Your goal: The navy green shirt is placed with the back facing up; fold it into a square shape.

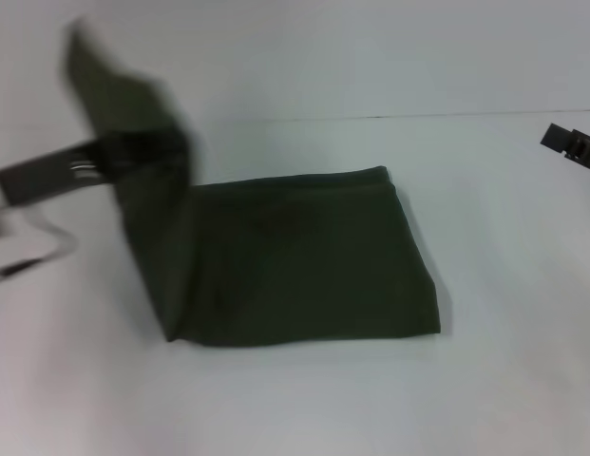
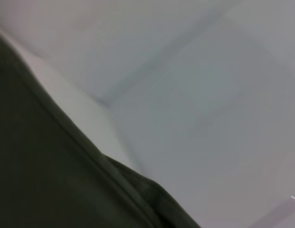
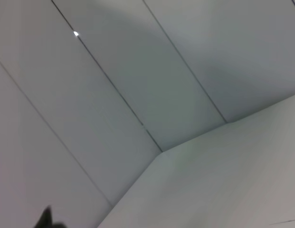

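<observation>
1. The navy green shirt (image 1: 304,261) lies on the white table (image 1: 504,380), already folded into a thick block.
2. The left gripper (image 1: 133,152) is clamped on the shirt's left flap, holding it up in the air.
3. That flap looks like the fold left to lay down.
4. The right gripper (image 1: 572,144) waits far off; its claw cannot be told.

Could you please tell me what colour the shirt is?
The shirt is plain dark olive green, clearest in the head view.
</observation>
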`<state>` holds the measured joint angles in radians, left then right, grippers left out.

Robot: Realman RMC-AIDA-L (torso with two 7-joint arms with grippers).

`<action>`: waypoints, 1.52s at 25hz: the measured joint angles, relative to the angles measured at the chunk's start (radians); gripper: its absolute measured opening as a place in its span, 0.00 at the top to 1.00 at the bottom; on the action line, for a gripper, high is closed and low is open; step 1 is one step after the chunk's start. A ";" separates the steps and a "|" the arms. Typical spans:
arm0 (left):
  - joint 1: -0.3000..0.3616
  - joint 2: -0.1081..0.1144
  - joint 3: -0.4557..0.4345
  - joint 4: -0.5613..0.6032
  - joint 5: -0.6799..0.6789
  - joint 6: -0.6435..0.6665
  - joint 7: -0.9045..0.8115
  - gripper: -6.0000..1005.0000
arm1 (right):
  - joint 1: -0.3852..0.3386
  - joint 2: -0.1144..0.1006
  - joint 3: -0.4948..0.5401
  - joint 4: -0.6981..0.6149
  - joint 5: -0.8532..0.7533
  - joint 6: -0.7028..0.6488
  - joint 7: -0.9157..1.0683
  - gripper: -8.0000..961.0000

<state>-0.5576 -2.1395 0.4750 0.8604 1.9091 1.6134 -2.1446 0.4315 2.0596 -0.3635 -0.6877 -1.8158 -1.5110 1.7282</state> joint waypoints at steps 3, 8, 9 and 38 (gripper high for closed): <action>-0.079 -0.029 0.101 -0.107 -0.053 -0.020 0.069 0.97 | -0.011 -0.004 0.000 0.001 0.001 -0.027 -0.010 0.06; -0.189 -0.031 0.202 -0.473 -0.203 -0.183 0.275 0.96 | -0.039 -0.014 0.005 -0.001 0.001 -0.072 -0.029 0.06; -0.210 -0.034 0.199 -0.564 -0.234 -0.232 0.323 0.96 | -0.045 -0.017 0.006 -0.001 0.001 -0.078 -0.033 0.06; -0.086 -0.031 -0.181 -0.899 -0.043 0.008 0.956 0.30 | 0.044 -0.056 -0.022 0.103 -0.146 0.048 0.099 0.06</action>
<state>-0.6435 -2.1707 0.2938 -0.0386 1.8659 1.6216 -1.1888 0.4750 2.0033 -0.3851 -0.5843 -1.9615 -1.4629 1.8269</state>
